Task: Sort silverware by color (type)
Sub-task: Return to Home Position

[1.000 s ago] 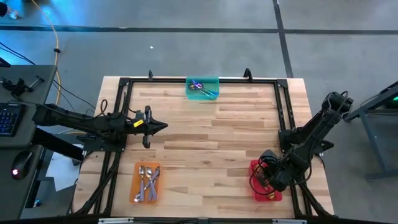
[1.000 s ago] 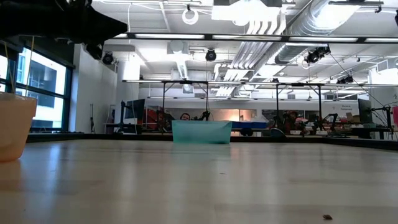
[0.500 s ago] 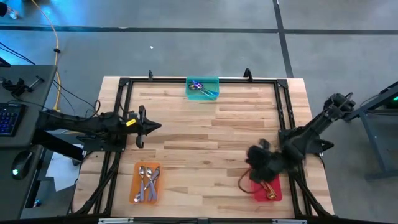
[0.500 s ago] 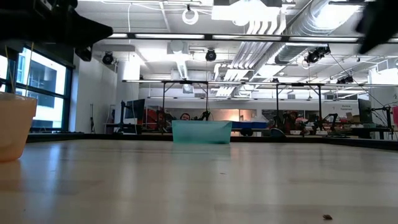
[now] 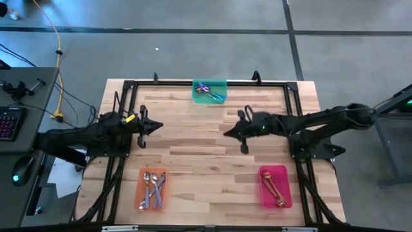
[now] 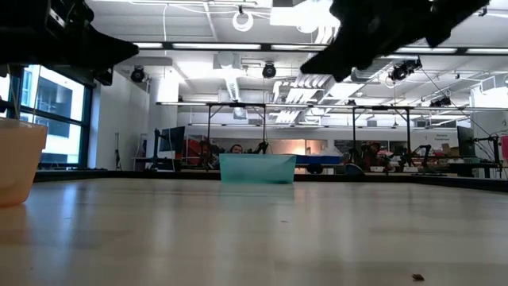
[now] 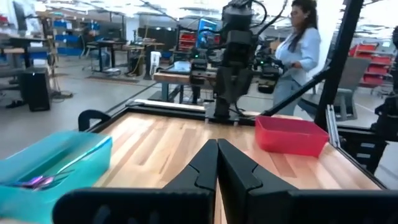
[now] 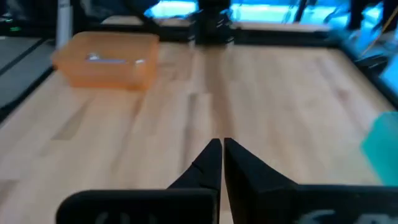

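Clenched empty, the left hand [image 5: 159, 126] and right hand [image 5: 226, 133] should withdraw high above the worktop [image 5: 206, 161], clear of the pink tray [image 5: 284, 177].

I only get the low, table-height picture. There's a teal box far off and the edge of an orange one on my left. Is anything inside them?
Observer: Yes. From above, the teal tray holds iridescent spoons and the orange tray holds silver spoons.
Operator: Just those two boxes?
Observer: No. A pink tray with gold spoons sits on the table's right side, near your camera but outside your picture.
Operator: And the dark shapes overhead?
Observer: Those are the two arms. The left gripper and right gripper hang over the table, both shut and empty.
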